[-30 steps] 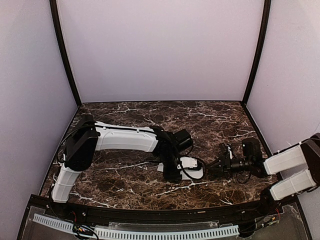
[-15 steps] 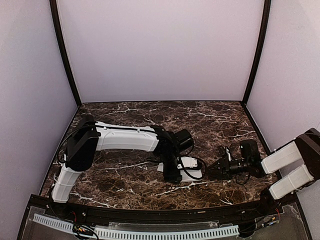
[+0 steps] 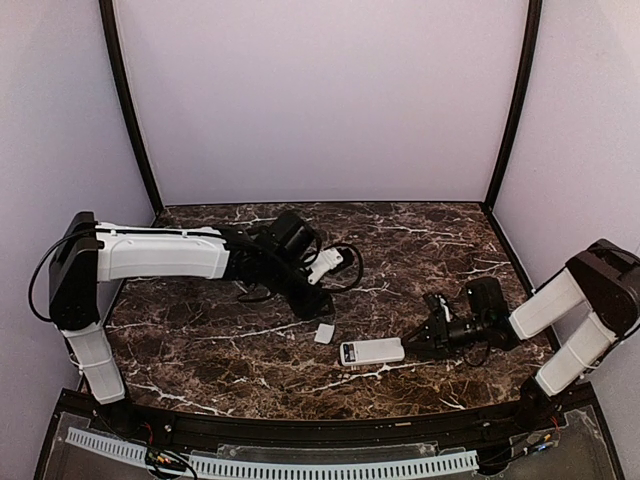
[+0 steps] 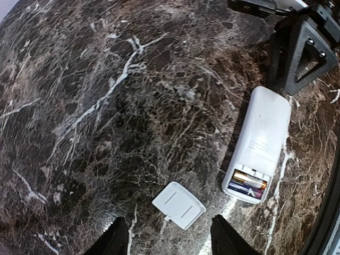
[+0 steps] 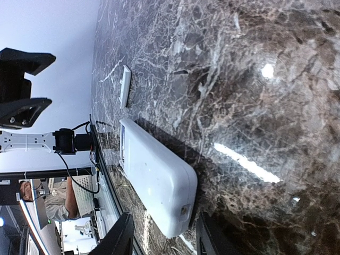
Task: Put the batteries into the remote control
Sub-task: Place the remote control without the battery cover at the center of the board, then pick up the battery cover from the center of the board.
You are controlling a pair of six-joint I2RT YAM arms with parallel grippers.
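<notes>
- On the dark marble tabletop (image 3: 200, 350) lies one remote control (image 3: 372, 351), plain back up, with its compartment open at one end.
- Two batteries (image 4: 246, 185) sit side by side inside that compartment.
- One small white cover (image 4: 179, 205) lies flat just beside the remote's compartment end, not touching it.
- The left gripper (image 4: 170, 228) hangs above the tabletop, on the cover's far side from the remote. Its jaws are apart and it holds nothing.
- The right gripper (image 5: 166, 226) sits low at the remote's other end, jaws apart. That end reaches between the fingertips, with a gap showing on one side, so it is not clamped.
- The remote lies near the tabletop's front edge, with open room beyond it toward the back wall (image 3: 320, 100).
- The right gripper blocks one end of the remote and the cover crowds the other.
</notes>
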